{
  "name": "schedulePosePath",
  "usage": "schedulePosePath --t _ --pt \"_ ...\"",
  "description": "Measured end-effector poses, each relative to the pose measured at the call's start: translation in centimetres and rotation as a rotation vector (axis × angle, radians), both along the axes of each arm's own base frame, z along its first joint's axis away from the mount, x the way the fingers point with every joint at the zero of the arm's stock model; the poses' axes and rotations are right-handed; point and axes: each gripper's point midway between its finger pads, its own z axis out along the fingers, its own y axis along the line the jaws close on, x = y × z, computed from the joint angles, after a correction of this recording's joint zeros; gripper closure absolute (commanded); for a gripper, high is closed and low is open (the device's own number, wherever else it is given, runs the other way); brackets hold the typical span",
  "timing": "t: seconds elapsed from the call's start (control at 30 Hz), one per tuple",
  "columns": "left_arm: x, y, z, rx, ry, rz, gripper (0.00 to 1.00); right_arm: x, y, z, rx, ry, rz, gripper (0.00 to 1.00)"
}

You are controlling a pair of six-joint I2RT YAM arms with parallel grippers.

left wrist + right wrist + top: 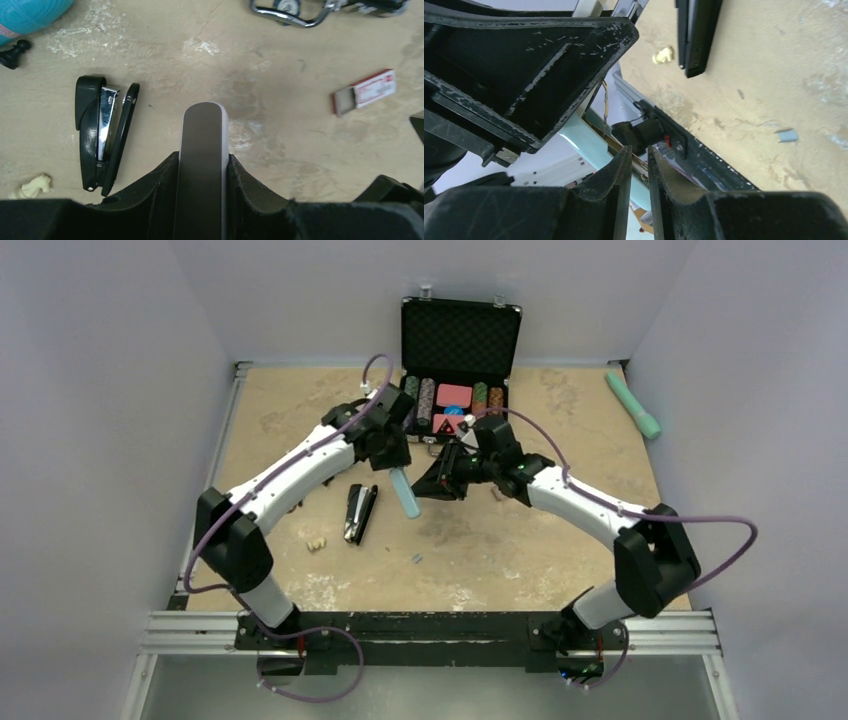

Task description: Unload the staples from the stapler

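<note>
Top cam: clamped in L gripper point(392, 458), pale blue stapler point(407, 495), held tilted above table point(560, 560) near centre, free end toward 5–6 o'clock. In L wrist cam, fingers point(160, 190) pressed tight on both sides of its grey underside, no gap.

R gripper point(639, 156) right up against same stapler from 3 o'clock. Fingertips nearly together, only a narrow slit, w/ stapler's inner parts just past the tips. Can't tell if pinching anything or merely touching.

The staples point(416, 558): flat on table at 6 o'clock of held stapler, apart from both grippers. In R wrist cam at 3 o'clock of frame point(787, 135), on bare sandy surface.

Black stapler point(358, 512) on table at 10 o'clock of the staples, splayed open, metal rail showing in L wrist cam. Small cream lump point(316, 544) near it at 8 o'clock.

Open black case point(460, 335) w/ chips at table's 12 o'clock edge. Teal bar point(632, 403) at 2 o'clock, by wall.

L wrist cam also: red-white box point(367, 91) at 3 o'clock, black pawn point(15, 52) at 10 o'clock.
</note>
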Motion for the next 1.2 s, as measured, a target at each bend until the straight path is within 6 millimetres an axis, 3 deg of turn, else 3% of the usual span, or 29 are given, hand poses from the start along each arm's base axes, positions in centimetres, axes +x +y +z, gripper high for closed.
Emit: schedulePosePath --t 0.33,0.5,0.7,0.8,1.2 --pt "-0.2 1.1 -11.4 0.246 0.220 -0.044 1.00 0.0 0.7 -9.3 -0.083 0.147 0.057 0.76" --pt "-0.7 0.9 -15.4 0.286 0.280 -0.058 1.00 -0.5 1.3 -11.7 -0.076 0.179 0.118 0.74" --pt "-0.5 0.4 -15.6 0.309 0.237 -0.095 1.00 -2.0 1.1 -15.2 -0.109 0.243 0.194 0.73" --pt "-0.3 0.2 -15.6 0.318 0.217 -0.114 1.00 -2.6 0.7 -16.1 -0.133 0.255 0.217 0.72" --pt "0.1 -0.5 -15.9 0.412 0.104 -0.147 1.00 -3.2 -0.3 -14.9 -0.176 0.176 0.261 0.70"
